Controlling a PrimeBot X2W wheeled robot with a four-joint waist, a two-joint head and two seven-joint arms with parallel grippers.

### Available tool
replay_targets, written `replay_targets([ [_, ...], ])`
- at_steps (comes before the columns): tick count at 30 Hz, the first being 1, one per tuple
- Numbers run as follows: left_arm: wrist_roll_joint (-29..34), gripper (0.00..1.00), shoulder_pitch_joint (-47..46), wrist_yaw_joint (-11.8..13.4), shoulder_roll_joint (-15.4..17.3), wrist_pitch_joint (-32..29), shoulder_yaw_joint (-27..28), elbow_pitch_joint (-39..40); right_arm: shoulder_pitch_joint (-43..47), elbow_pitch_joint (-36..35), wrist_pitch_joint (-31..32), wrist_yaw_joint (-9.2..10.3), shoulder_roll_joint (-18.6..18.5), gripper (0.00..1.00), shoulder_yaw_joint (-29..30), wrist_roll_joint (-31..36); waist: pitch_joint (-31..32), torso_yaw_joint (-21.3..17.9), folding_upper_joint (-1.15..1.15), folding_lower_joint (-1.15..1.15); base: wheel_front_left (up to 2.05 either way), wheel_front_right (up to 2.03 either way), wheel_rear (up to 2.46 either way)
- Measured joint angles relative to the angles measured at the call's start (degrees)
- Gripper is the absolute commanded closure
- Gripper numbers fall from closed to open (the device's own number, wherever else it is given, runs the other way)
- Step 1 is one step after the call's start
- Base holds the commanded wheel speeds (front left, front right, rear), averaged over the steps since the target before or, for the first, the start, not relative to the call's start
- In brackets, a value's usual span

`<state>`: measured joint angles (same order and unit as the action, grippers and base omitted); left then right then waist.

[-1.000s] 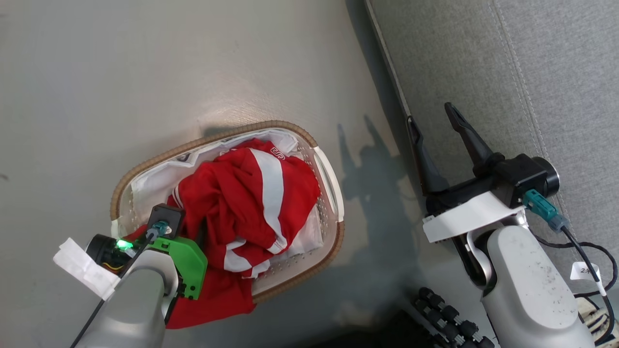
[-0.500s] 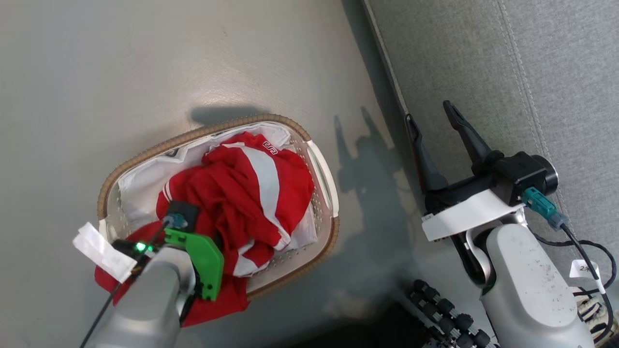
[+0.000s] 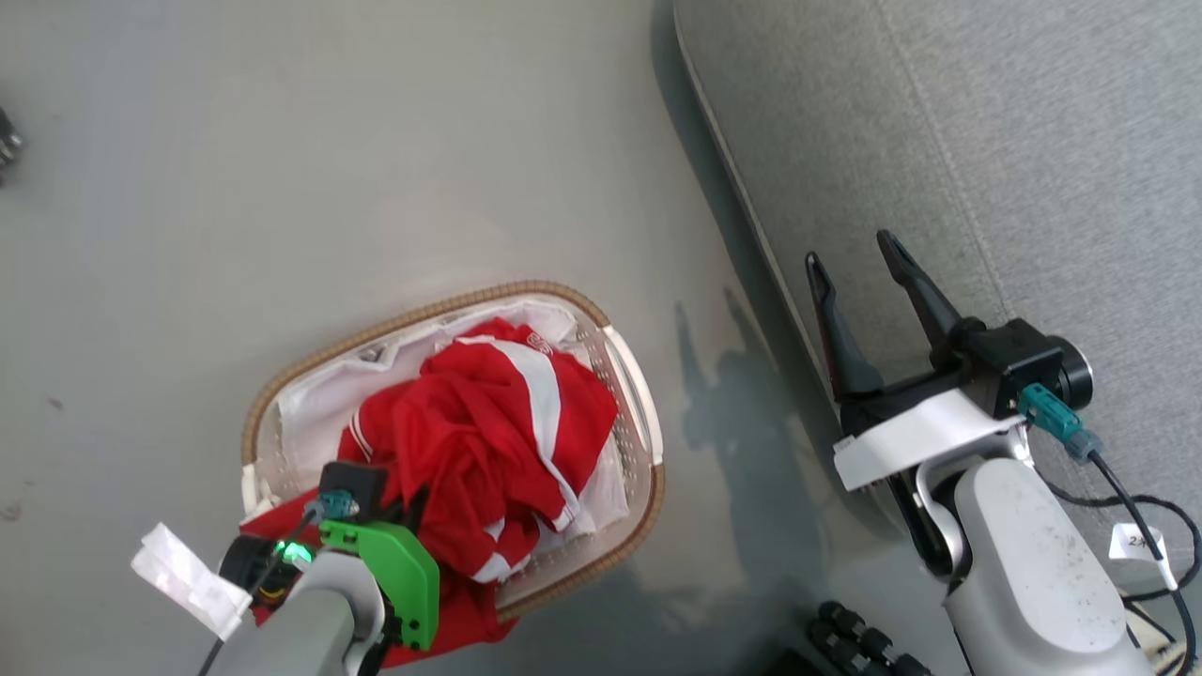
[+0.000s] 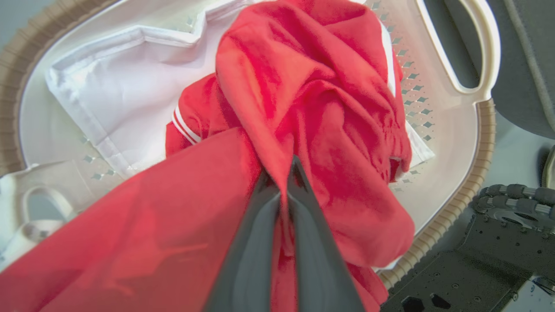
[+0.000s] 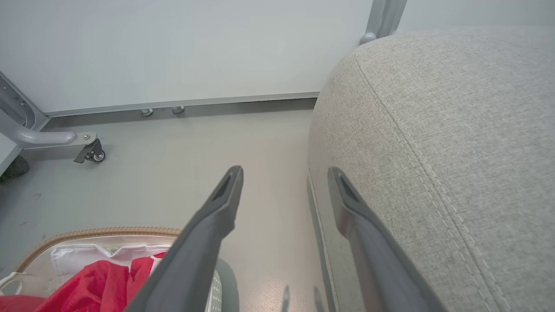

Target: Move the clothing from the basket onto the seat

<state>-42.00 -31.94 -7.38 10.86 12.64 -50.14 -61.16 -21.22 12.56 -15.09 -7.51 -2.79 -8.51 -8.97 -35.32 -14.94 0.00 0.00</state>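
Your left pincer (image 4: 286, 167) grips the clothing (image 4: 312, 86) in the basket (image 3: 441, 305). The seat (image 3: 986, 141) lies to the basket's right, where your right pincer (image 3: 850, 249) hangs open.

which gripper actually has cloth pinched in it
The left gripper: its jaws are shut on a fold of the red clothing over the basket. The right gripper stands open and empty by the seat edge.

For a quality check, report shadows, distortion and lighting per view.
Head view: the right gripper throws a soft shadow on the floor; left wrist view: the wide-angle lens bows the basket rim; right wrist view: even light on the seat.
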Motion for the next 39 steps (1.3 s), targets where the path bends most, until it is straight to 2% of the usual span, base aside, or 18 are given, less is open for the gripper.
replay_targets([
  [8,-1.6,1.00,2.2,0.0,-0.6,2.2,-1.4,3.0,2.9,1.5,0.0,0.00,0.0,0.00,1.9,1.1,8.0,1.2,0.00,0.00,0.00,0.00,0.00],
  [16,3.1,1.00,5.9,0.0,-0.8,2.4,6.1,12.9,5.9,2.8,0.0,0.00,0.0,0.00,3.2,1.9,15.4,3.2,0.00,0.00,0.00,0.00,0.00],
  [24,9.0,1.00,9.8,0.0,-3.1,2.4,12.8,21.6,8.9,3.9,0.0,0.00,0.0,0.00,3.8,2.4,22.3,5.2,0.00,0.00,0.00,0.00,0.00],
  [39,14.2,1.00,12.1,0.0,-5.8,2.4,18.9,36.1,13.1,5.1,0.0,0.00,0.0,0.00,3.3,3.0,30.9,7.7,0.00,0.00,0.00,0.00,0.00],
])
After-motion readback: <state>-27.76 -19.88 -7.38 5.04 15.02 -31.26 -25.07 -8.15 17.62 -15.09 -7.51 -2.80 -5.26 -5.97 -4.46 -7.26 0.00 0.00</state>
